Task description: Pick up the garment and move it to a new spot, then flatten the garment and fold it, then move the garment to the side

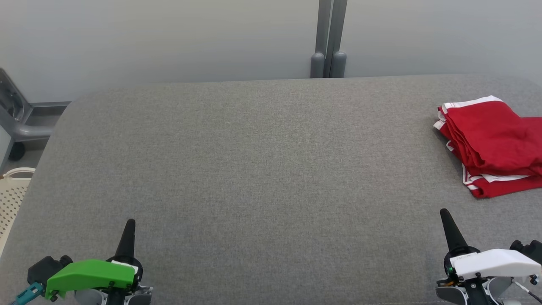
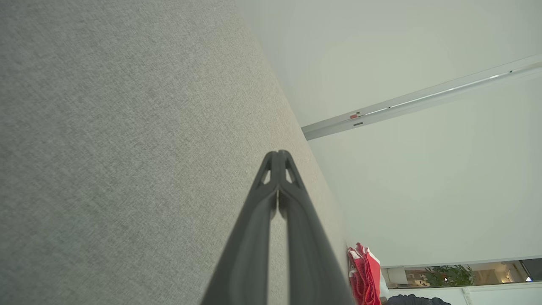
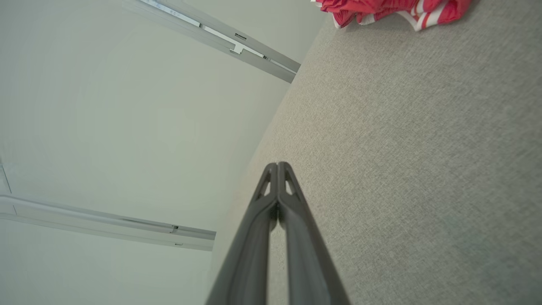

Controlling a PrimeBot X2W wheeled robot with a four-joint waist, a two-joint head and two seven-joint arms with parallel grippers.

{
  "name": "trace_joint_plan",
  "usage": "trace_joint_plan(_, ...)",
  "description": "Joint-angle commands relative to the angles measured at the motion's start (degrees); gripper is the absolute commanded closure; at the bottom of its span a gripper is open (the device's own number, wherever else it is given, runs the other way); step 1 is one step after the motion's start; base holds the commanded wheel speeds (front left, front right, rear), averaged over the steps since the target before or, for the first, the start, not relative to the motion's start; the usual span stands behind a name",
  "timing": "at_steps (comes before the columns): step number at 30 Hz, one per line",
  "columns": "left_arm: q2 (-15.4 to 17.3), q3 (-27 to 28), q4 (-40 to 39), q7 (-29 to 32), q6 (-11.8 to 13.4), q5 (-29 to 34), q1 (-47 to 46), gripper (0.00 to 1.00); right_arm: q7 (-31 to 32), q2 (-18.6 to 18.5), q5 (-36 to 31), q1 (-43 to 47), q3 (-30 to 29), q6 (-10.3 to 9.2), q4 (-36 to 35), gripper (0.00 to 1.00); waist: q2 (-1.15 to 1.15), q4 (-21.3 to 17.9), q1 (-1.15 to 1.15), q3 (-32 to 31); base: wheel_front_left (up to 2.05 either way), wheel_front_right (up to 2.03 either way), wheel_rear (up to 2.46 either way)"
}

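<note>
Your head camera looks down over the grey table (image 1: 254, 169); your 2 wrist cameras skim low along it, all 3 sharing the red garment (image 1: 495, 144).

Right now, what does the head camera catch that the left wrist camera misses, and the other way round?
Head view's extras: the right gripper, shut, and a pale perforated basket at that view's left edge. Left wrist view's extras: a leafy plant in a room beyond the wall. Shared: the grey table, the red-and-white garment lying near its right end, the left gripper, shut and empty, and the grey post against the wall.
</note>
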Motion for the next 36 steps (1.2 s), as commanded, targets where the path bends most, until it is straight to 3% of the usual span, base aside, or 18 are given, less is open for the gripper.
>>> trace_joint_plan(1,-0.03,0.72,-0.53,0.46,-0.65,-1.55,-1.49,1.0,0.12,-0.34,1.73,-0.2,-0.25,0.02,-0.91,1.0,0.0,-0.03,0.0,0.04,0.0,0.0,0.0)
trace_joint_plan(36,-2.6,5.11,-0.66,5.17,-4.12,-14.1,-3.9,1.0,1.81,-0.44,19.89,0.0,-1.27,0.02,-3.38,1.0,0.0,-0.61,0.0,0.91,0.0,0.0,0.0)
